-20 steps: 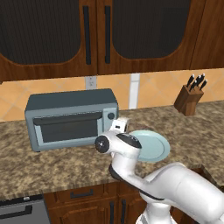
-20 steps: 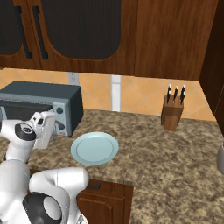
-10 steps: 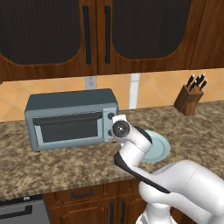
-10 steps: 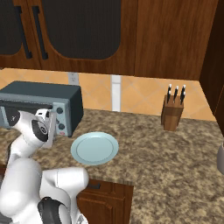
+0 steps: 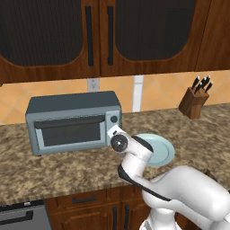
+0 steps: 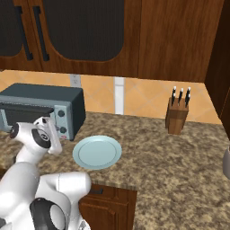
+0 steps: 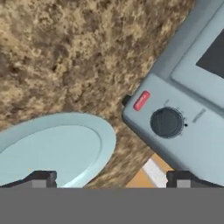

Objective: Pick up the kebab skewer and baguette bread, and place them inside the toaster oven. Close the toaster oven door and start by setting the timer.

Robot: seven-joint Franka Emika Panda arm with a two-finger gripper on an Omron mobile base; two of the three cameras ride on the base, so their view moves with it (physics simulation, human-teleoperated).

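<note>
Swung right and upward, the claw (image 7: 111,179) is held wide open and empty beside the oven (image 5: 72,121) (door closed) to the left of the plate (image 7: 52,148); no food is visible.

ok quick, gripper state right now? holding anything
Gripper: open, jaws wide apart, holding nothing; it hangs over the counter between the plate and the toaster oven.
</note>
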